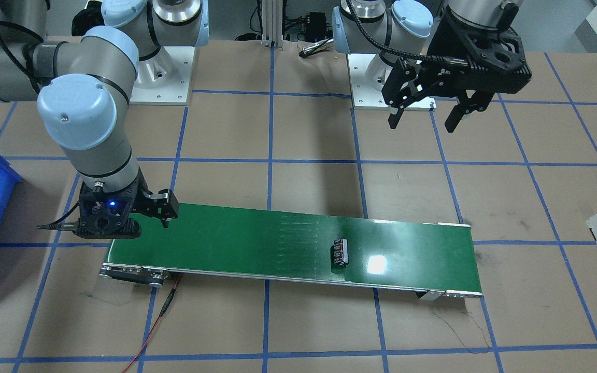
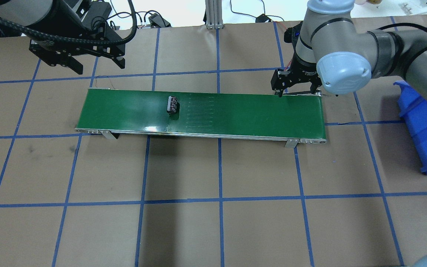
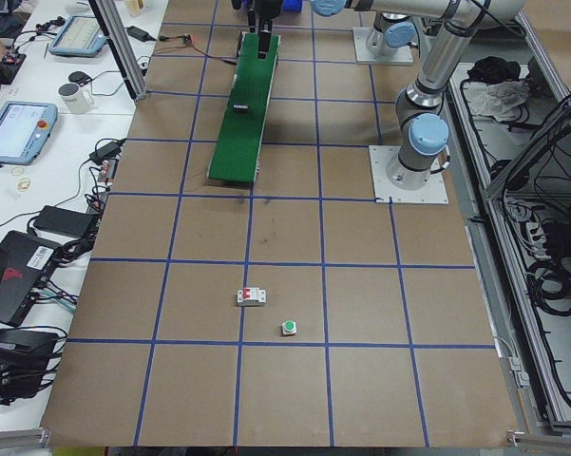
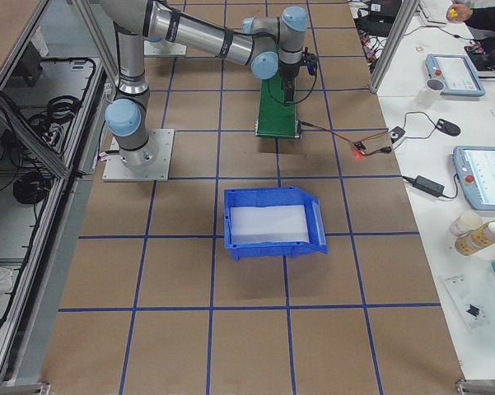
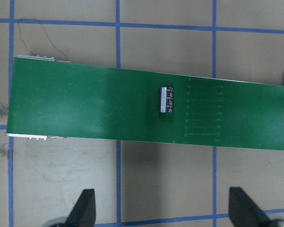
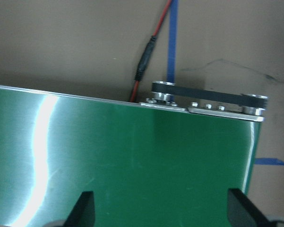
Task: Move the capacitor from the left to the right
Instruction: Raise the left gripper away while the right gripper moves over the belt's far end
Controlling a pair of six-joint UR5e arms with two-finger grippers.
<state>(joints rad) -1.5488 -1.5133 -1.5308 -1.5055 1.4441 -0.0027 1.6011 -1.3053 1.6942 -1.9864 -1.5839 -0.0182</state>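
Capacitor [image 2: 172,104] lies loose on the green belt's [image 2: 243,115] left half, presumably to ride rightward. The left gripper [image 2: 98,66] hangs spread beyond the far left corner. The right gripper [image 2: 297,91] hovers spread, low over the right end, likely to catch it.

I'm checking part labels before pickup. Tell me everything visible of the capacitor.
The capacitor is a small, dark, stubby block with pale silvery markings on one face. It lies crosswise on the green conveyor belt, in the belt's half on the robot's left, short of the middle. Only the belt touches it; it lies free.
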